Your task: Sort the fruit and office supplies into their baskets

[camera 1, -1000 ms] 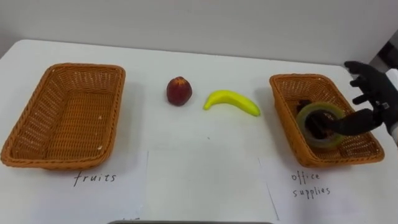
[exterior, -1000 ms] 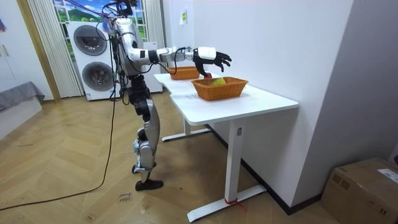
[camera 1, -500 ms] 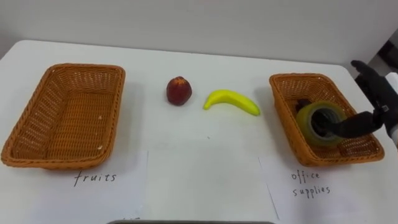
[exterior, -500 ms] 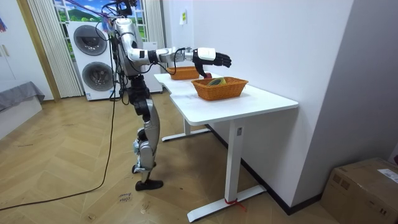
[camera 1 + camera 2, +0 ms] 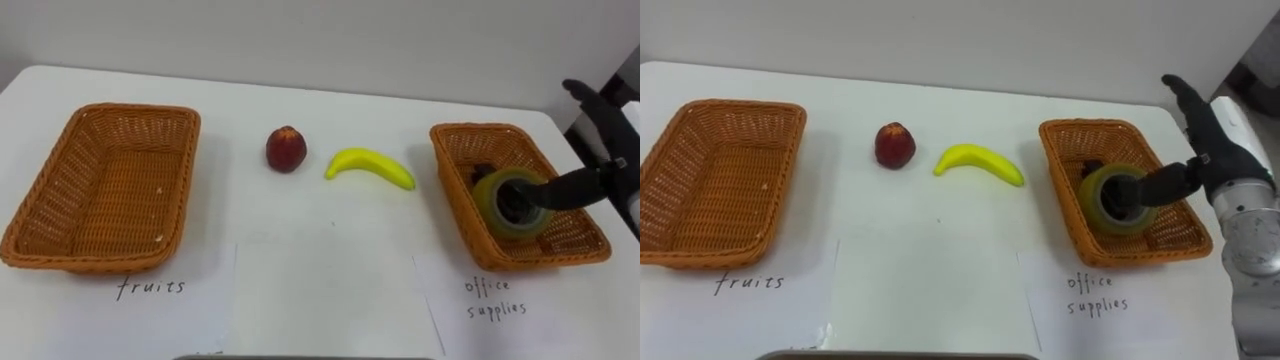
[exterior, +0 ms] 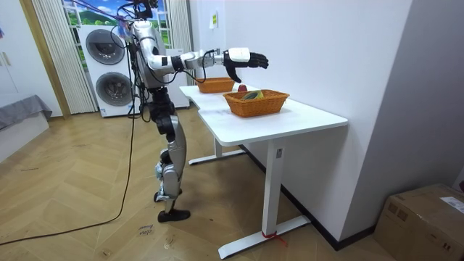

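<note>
Right hand point(image 5: 1212, 150) over office basket point(image 5: 1058, 165), fingers straight, thumb at tape roll point(image 5: 1092, 200)

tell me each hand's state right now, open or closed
left hand: cannot be told
right hand: open, fingers straight, holding nothing; the tape lies in the basket

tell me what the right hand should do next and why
Probably swing the right hand across to the banana: the tape roll already sits in the office supplies basket, the hand's fingers are open, and the banana is the nearest fruit.
</note>
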Available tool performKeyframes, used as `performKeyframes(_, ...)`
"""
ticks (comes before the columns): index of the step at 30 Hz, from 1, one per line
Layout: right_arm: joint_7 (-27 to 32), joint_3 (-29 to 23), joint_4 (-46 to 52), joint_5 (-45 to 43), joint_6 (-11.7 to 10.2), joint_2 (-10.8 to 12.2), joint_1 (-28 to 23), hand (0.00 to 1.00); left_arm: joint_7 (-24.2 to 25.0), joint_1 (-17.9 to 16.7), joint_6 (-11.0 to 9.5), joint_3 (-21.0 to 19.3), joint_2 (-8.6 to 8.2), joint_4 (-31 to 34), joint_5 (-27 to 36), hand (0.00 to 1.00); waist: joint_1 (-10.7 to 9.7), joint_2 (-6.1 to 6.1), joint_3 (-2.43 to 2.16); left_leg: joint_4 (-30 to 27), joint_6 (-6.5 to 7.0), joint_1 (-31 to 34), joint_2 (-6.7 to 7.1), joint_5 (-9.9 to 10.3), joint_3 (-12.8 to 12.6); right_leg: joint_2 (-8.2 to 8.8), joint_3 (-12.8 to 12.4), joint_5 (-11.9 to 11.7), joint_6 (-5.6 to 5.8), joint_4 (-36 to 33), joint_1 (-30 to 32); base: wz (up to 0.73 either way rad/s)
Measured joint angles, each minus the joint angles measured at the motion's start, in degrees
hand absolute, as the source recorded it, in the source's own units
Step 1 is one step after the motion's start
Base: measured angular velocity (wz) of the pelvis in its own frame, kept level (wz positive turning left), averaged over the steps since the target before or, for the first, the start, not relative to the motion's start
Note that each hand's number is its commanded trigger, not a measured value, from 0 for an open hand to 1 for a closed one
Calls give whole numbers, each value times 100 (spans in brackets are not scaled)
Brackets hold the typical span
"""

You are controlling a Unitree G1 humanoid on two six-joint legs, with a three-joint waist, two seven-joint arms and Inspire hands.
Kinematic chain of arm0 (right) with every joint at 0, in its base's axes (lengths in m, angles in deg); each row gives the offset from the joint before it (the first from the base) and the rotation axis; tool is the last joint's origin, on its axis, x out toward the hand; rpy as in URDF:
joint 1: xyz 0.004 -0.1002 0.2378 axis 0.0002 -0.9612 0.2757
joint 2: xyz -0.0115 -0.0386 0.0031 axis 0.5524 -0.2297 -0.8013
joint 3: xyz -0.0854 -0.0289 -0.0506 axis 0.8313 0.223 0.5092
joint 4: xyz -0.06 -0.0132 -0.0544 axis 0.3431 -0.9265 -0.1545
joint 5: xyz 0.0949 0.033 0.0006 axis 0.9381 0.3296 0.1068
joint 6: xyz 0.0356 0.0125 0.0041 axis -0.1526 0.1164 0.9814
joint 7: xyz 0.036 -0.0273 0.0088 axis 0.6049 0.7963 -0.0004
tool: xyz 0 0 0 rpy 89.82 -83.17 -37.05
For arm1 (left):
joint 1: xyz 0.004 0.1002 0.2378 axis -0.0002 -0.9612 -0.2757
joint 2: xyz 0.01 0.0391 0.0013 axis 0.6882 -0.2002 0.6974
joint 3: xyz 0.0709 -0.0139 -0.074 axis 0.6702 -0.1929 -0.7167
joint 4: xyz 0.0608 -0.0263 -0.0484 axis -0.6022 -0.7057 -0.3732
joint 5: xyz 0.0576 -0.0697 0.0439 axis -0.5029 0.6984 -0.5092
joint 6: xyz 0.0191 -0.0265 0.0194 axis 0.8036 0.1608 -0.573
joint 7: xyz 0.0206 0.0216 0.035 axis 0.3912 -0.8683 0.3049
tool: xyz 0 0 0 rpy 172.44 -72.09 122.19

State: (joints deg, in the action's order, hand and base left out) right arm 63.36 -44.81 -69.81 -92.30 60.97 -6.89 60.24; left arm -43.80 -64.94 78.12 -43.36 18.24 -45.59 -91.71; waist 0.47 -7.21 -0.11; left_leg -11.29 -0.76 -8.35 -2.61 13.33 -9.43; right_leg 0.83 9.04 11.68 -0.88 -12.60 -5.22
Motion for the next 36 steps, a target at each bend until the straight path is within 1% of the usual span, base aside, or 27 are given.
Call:
performKeyframes(3,45,-2,7,11,1,0,127,0,8,-22,1,-5,2,1,-1,0,4,9,6,32,1,1,2,0,2,-2,-17,0,0,-13,25,-2)
performKeyframes(9,261,-4,17,-29,1,0,410,0,97,-19,2,-5,24,26,-1,0,3,33,12,34,1,27,3,1,31,-1,45,0,0,-46,19,2)
performKeyframes(11,311,-4,122,-26,3,-4,518,0,123,-24,2,-5,27,73,-12,0,31,31,0,33,1,72,4,0,31,2,51,0,0,-51,22,0)
performKeyframes(14,321,32,141,-23,3,-20,703,0,147,-41,3,-1,27,88,-11,0,115,58,23,9,1,71,4,0,30,8,53,-1,0,-96,41,0)
performKeyframes(17,322,140,149,-1,3,-29,841,0,114,-7,0,3,44,112,-8,0,171,67,32,2,1,82,4,0,103,18,129,0,0,-95,36,9)
performKeyframes(20,325,380,121,23,3,-44,953,0,107,-18,8,12,58,105,-5,0,198,64,37,-1,1,105,9,-1,179,34,224,0,0,-87,43,12)
performKeyframes(21,328,457,95,20,5,-59,978,0,107,-15,9,16,57,105,-5,0,254,57,35,-7,1,121,13,-1,187,38,241,0,1,-67,45,7)
performKeyframes(22,327,525,90,39,15,-91,976,0,106,-16,15,15,59,111,-12,0,309,38,23,-10,1,179,21,-2,209,55,270,0,1,-16,34,7)
performKeyframes(24,328,555,89,177,25,-130,976,0,112,-26,39,11,59,131,-45,0,423,18,20,-10,2,217,25,-3,218,44,285,0,0,-3,43,7)
performKeyframes(25,340,558,85,207,31,-133,976,0,121,-81,68,0,61,185,-57,0,475,-12,5,-14,2,240,30,-3,250,48,329,0,1,8,37,20)
performKeyframes(26,382,564,52,223,32,-133,978,0,123,-110,133,-2,71,332,-77,0,475,-61,-6,-38,2,285,41,-4,337,58,401,0,1,15,39,24)
performKeyframes(27,411,564,21,219,32,-133,979,0,125,-133,156,0,79,407,-95,0,472,-82,-1,-49,2,291,42,-5,350,58,420,0,1,11,44,25)
performKeyframes(29,515,627,-182,216,40,-138,1002,0,127,-134,217,5,110,549,-103,0,588,-141,3,-57,-5,315,36,-10,413,54,466,0,1,7,54,15)
performKeyframes(30,546,785,-411,233,78,-158,1092,0,125,-111,239,11,135,581,-94,0,626,-175,-9,-74,-7,375,38,-12,483,58,532,0,1,4,63,24)
performKeyframes(31,557,901,-570,246,94,-180,1173,0,124,-41,237,20,156,582,-88,0,654,-212,-17,-148,-7,450,39,-11,522,60,542,-1,0,-4,119,24)
performKeyframes(32,576,1001,-664,273,94,-186,1262,0,122,48,236,20,175,581,-81,0,713,-235,-15,-201,-7,534,38,-11,553,60,565,-3,-4,0,147,17)
performKeyframes(33,602,1050,-693,273,93,-188,1300,0,120,100,235,19,185,581,-80,0,737,-238,8,-228,-7,581,38,-11,579,60,600,-7,-10,1,164,17)
performKeyframes(34,644,1158,-756,273,90,-193,1360,0,115,151,234,19,209,580,-74,0,745,-246,19,-252,-8,670,40,-12,636,64,668,-15,-21,1,218,20)
performKeyframes(35,661,1205,-789,269,86,-199,1382,0,112,198,231,19,224,579,-83,0,752,-266,25,-273,-11,706,39,-14,642,66,688,-21,-26,0,232,21)
performKeyframes(36,662,1259,-856,264,86,-198,1431,0,106,285,225,16,245,563,-102,0,782,-272,55,-361,-12,781,33,-13,650,63,696,-23,-28,1,243,17)
